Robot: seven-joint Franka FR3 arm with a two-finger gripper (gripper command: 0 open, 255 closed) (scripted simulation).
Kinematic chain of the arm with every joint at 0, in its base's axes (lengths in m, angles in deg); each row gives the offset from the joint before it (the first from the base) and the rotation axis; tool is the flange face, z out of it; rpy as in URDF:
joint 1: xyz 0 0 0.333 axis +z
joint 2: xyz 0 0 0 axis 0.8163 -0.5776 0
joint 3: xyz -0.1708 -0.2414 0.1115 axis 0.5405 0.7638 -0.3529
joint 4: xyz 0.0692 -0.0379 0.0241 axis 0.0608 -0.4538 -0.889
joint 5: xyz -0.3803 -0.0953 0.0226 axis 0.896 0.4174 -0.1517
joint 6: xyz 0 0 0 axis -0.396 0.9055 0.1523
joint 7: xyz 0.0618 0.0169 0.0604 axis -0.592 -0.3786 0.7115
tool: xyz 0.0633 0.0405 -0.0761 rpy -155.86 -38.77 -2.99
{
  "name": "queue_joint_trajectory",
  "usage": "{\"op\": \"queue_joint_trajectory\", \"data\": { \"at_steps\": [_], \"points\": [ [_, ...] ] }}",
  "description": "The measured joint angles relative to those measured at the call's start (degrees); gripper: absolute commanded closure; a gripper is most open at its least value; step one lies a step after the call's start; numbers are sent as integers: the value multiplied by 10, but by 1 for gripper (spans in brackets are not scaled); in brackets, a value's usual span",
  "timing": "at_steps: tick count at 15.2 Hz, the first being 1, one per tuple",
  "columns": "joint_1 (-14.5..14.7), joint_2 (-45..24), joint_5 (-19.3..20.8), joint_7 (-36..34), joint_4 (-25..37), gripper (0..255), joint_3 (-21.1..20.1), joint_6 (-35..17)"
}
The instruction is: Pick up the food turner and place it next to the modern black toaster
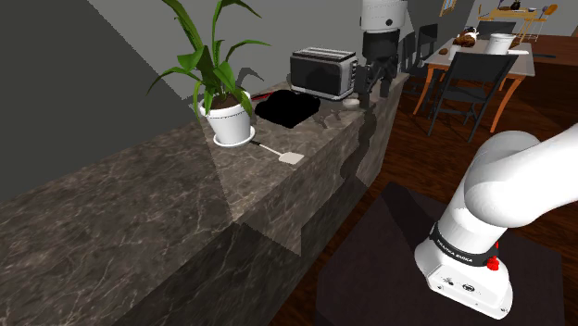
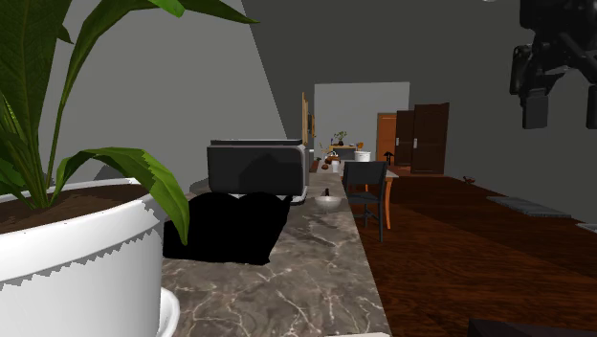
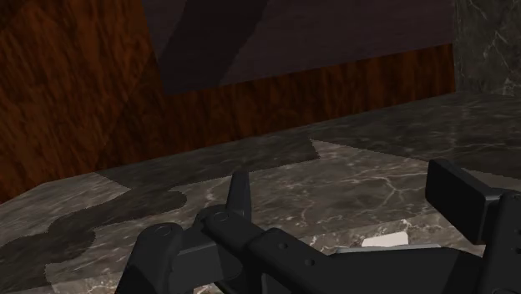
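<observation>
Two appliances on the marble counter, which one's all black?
The low all-black appliance beside the white plant pot. The slotted silver-grey toaster behind it is taller, with shiny sides.

From here I count, on the counter (image 1: 120, 208), one potted plant (image 1: 222, 109), one grey toaster (image 1: 322, 72), one low black block (image 1: 285, 109), one pale food turner (image 1: 289, 157) and one small bowl (image 2: 328, 201). Beyond it there are several dark chairs (image 1: 471, 81).

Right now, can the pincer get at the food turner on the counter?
Probably yes. The food turner lies flat on bare counter beside the plant pot, nothing covering it. The pincer hangs high up, off to the side of the counter; only the leaves might crowd the handle end.
</observation>
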Motion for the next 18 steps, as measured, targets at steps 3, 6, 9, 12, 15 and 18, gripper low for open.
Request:
{"op": "queue_joint_trajectory", "data": {
  "at_steps": [3, 6, 9, 12, 15, 18],
  "points": [
    [3, -18, -2, 0, 0, 0, -1, -21],
    [11, -70, -8, -3, 1, 0, -6, -79],
    [19, -127, -12, -2, 15, 0, -9, -131],
    [26, -181, -17, -2, 30, 0, -13, -178],
    [31, -240, -21, 2, 56, 0, -15, -220],
    [37, -304, -24, 4, 86, 0, -19, -263]
  ]
}}
